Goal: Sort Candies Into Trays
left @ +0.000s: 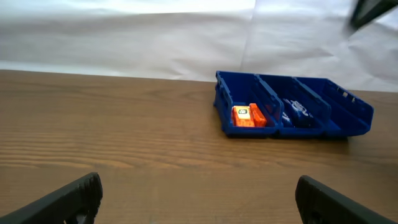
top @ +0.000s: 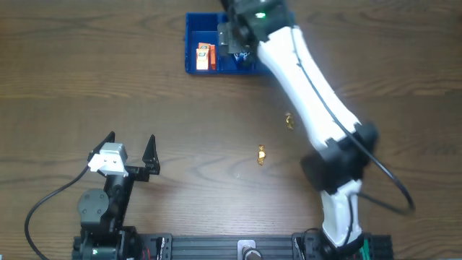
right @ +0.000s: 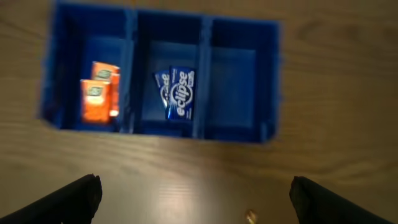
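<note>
Two gold-wrapped sweets lie loose on the tabletop [top: 108, 87], both well apart from the blue tray [top: 189, 43]: the nearer candy [top: 289, 120] and the farther candy [top: 261, 153]. Inside the tray, orange candy boxes [right: 99, 93] sit in one end compartment and blue packets [right: 177, 93] in the middle one. The right gripper [right: 194, 196] hangs above the tray, fingers spread wide, holding nothing. The left gripper [top: 131, 141] sits well apart from the tray, fingers likewise wide apart and bare.
</note>
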